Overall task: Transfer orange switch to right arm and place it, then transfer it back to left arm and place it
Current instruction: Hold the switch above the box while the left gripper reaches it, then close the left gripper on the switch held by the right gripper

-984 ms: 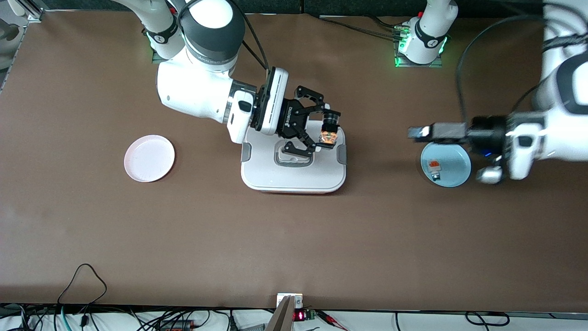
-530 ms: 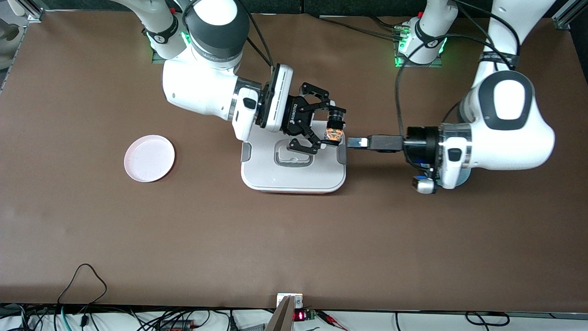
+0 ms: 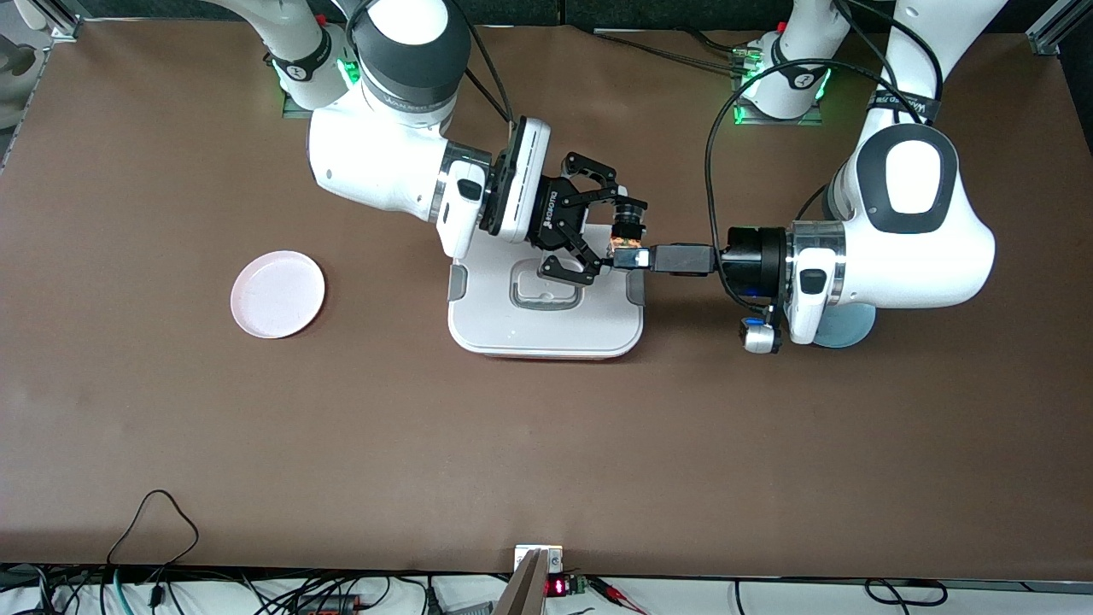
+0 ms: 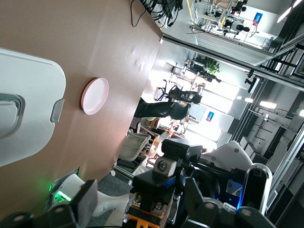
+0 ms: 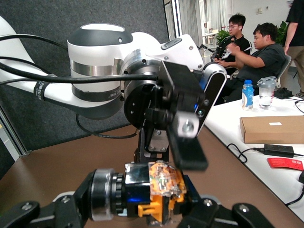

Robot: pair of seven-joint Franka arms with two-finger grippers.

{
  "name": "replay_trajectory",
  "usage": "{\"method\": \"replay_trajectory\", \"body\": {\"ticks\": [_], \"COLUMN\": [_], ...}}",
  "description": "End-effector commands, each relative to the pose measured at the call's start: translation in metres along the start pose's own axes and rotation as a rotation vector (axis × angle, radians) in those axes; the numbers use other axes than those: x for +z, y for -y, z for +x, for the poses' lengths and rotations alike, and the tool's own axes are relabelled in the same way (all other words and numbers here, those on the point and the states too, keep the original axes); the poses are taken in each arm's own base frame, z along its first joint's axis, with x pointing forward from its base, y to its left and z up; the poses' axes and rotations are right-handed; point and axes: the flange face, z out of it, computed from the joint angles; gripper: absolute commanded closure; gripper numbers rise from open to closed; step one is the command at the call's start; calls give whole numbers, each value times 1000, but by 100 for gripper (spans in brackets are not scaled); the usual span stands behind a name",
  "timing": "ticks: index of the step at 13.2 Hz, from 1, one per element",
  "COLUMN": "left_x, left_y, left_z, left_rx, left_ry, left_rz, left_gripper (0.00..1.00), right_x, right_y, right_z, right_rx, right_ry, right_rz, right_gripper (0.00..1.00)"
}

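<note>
My right gripper [image 3: 616,245] is shut on the orange switch [image 3: 624,232], a black stub with an orange end, and holds it above the white box [image 3: 546,325] near its edge at the left arm's end. My left gripper [image 3: 634,257] reaches in level from the left arm's end, open, its fingers on either side of the switch's orange end. In the left wrist view the switch [image 4: 154,204] sits between the spread fingers [image 4: 83,206]. In the right wrist view the switch [image 5: 147,190] is clamped, with a left finger [image 5: 187,149] just above it.
A pink plate [image 3: 277,294] lies toward the right arm's end of the table and shows in the left wrist view [image 4: 95,96]. A blue plate [image 3: 847,330] is mostly hidden under the left arm. Cables run along the table edge nearest the camera.
The left arm has swung in from over the blue plate, and its gripper now straddles the switch. The right gripper has shifted slightly, still holding the switch.
</note>
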Motion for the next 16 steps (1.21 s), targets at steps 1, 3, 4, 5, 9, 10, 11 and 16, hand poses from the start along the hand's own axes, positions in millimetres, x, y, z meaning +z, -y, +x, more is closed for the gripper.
{"method": "replay_trajectory", "body": {"ticks": [1, 3, 4, 5, 9, 10, 11, 16], "left_x": [-3, -10, -9, -8, -9, -9, -9, -8], "left_y": [-5, -6, -3, -4, 2, 4, 6, 7], "left_z": [-16, -17, -16, -17, -21, -19, -18, -16], "left_rx": [-5, -9, -9, 3, 50, 53, 67, 70], "left_ry": [59, 71, 73, 73, 70, 69, 68, 68], "left_rz": [-18, -51, -76, -100, -138, -138, -138, -140], "left_gripper": [21, 21, 21, 21, 21, 24, 29, 77], "right_x": [4, 4, 4, 4, 5, 6, 6, 7], "right_y": [-1, -1, -1, -2, -1, 1, 1, 2], "right_z": [5, 5, 5, 5, 4, 5, 4, 3], "right_rx": [3, 3, 3, 3, 5, 2, 0, -4], "right_ry": [-31, -31, -32, -32, -30, -30, -29, -26], "right_rz": [-5, -5, -6, -9, -14, -23, -32, -32], "right_gripper": [83, 83, 83, 83, 83, 83, 83, 83]}}
